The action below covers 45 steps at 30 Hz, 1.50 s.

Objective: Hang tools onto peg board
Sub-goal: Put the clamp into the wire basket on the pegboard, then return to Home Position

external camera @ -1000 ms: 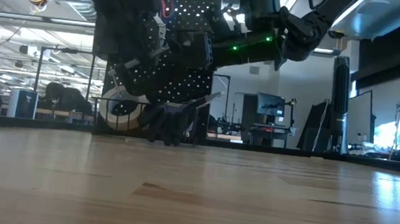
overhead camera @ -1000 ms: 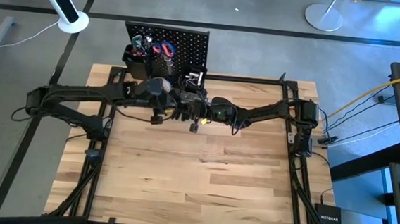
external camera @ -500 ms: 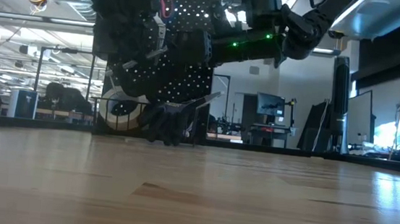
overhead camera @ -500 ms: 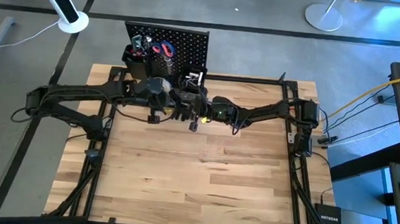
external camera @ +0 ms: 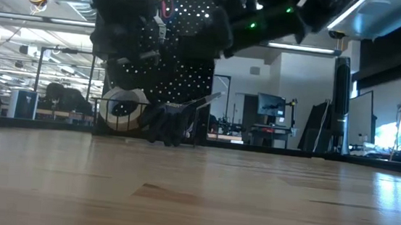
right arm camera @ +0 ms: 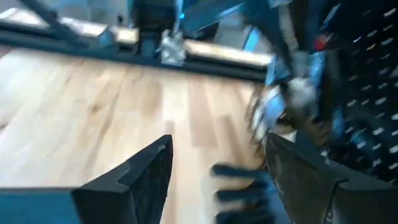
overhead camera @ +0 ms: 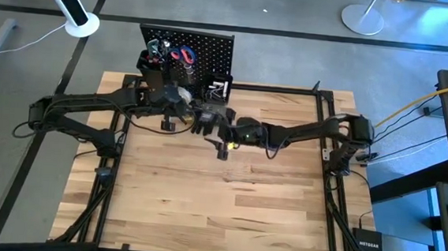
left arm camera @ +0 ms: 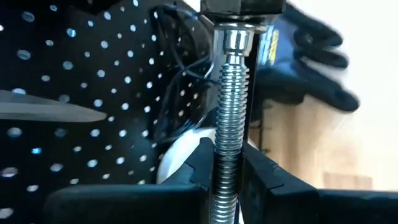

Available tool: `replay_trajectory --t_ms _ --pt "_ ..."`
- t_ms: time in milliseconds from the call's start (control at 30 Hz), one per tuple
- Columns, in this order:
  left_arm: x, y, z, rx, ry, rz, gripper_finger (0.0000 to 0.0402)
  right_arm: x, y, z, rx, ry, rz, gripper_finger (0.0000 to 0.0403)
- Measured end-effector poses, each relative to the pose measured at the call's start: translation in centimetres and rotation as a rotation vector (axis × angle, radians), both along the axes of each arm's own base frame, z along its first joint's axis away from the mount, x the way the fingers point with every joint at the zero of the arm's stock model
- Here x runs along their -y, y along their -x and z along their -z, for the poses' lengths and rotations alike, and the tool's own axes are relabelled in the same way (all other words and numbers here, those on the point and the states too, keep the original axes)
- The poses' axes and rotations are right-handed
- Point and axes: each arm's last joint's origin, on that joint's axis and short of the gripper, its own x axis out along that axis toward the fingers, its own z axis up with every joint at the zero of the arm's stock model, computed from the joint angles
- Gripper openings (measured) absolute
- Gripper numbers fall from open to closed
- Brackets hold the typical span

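Two dark arms reach in from the sides and meet at the far middle of the table (overhead camera: pixel 227 197), just in front of the peg board (overhead camera: pixel 205 53).

The left arm stretches right, up to the board. Its left gripper (left arm camera: pixel 227 171) is squeezed tight on the shiny screw of the clamp (left arm camera: pixel 229 118). The screw stands straight up between the two fingers (left arm camera: pixel 196 165), close to the board's holes.

The right arm stretches left, bent at the elbow. Its right gripper (right arm camera: pixel 217 168) is wide open and holds nothing. It hangs above the wood, a bit nearer than the left one.

Black gloves (external camera: pixel 166 128) and a pale tape roll (external camera: pixel 121 109) sit at the foot of the board. Red-handled scissors (overhead camera: pixel 185 56) hang high on the board.
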Motion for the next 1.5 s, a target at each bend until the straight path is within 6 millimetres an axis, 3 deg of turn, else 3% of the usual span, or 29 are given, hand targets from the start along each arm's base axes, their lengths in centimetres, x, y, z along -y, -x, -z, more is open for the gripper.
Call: replay_trajectory --t_ms 333,667,967,1200,1500 --pt "-2.2 -1.1 2.6 -0.150 0.021 -0.005 0.0028 -2.6 1.0 1.0 -0.187 -0.066 -0.029 0.0254" --pt "-4.7 -1.9 5.1 -0.219 0.054 -0.051 0.0032 -3.3 1.1 1.3 -0.214 -0.091 -0.054 0.0255" --pt "-5.8 -2.6 4.8 -0.144 -0.010 -0.069 0.0127 -3.7 1.3 1.6 -0.244 -0.127 -0.083 0.0255" --pt "-4.7 -2.4 4.0 -0.101 0.000 -0.068 0.0176 -3.7 1.4 1.7 -0.258 -0.126 -0.083 0.0255" --pt "-0.7 -0.4 0.2 0.084 0.069 -0.060 0.0175 -3.6 1.6 1.5 -0.267 -0.134 -0.068 0.0255"
